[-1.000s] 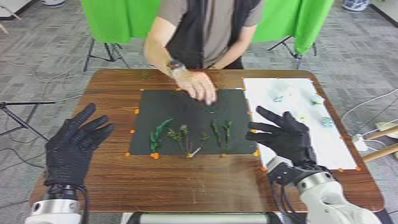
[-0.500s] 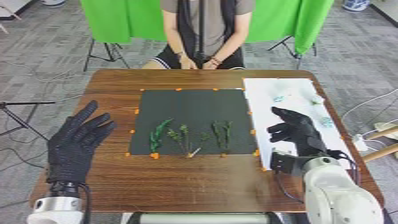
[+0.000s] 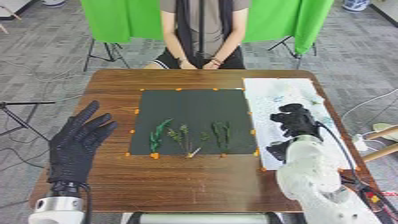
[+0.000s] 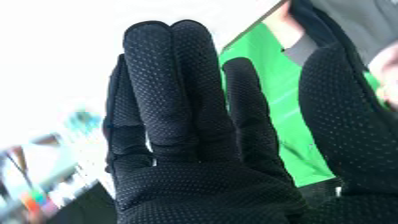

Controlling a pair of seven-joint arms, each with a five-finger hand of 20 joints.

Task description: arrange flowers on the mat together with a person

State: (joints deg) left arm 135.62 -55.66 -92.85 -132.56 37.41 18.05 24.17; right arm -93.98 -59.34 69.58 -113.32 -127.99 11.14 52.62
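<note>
Right hand point(image 3: 295, 120) is above the white sheet point(image 3: 274, 89) on the table's right side, fingers straight and thumb held wide of them. Green stems point(image 3: 221, 136) lie side by side along the near part of the dark mat point(image 3: 188, 107), with pale blue flowers point(image 3: 328, 121) on the sheet; the left hand point(image 3: 73, 152), also wide, is at the table's near left.

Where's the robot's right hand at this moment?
In the head view, the right hand is on the right, over the white sheet beside the dark mat.
</note>
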